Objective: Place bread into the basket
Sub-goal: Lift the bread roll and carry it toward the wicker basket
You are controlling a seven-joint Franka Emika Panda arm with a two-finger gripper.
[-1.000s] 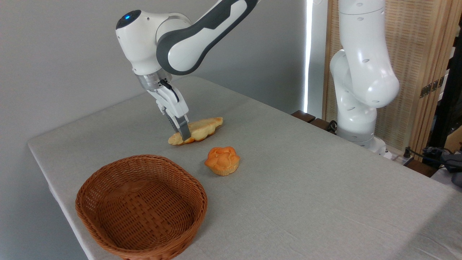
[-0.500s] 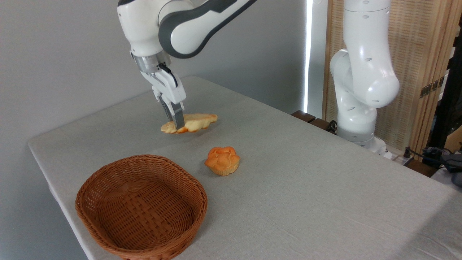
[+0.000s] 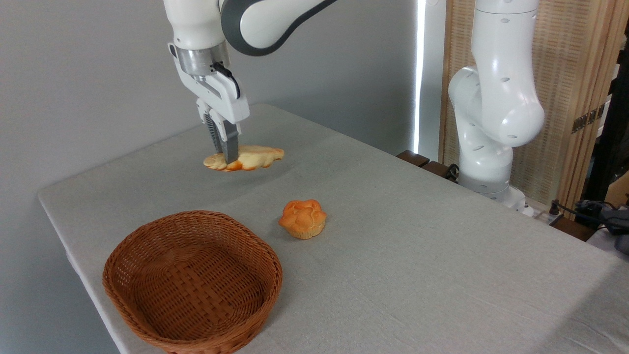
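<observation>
Since a second ago your hand has lifted the braided bread clear of the bench, clamped near one pointed end, upper left of frame. Lower left, you have one woven wicker basket; one round bun sits mid-frame.

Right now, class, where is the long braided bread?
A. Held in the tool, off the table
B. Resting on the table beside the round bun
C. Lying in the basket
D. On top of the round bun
A: the tool is shut on the bread, which hangs clear above the table.
</observation>
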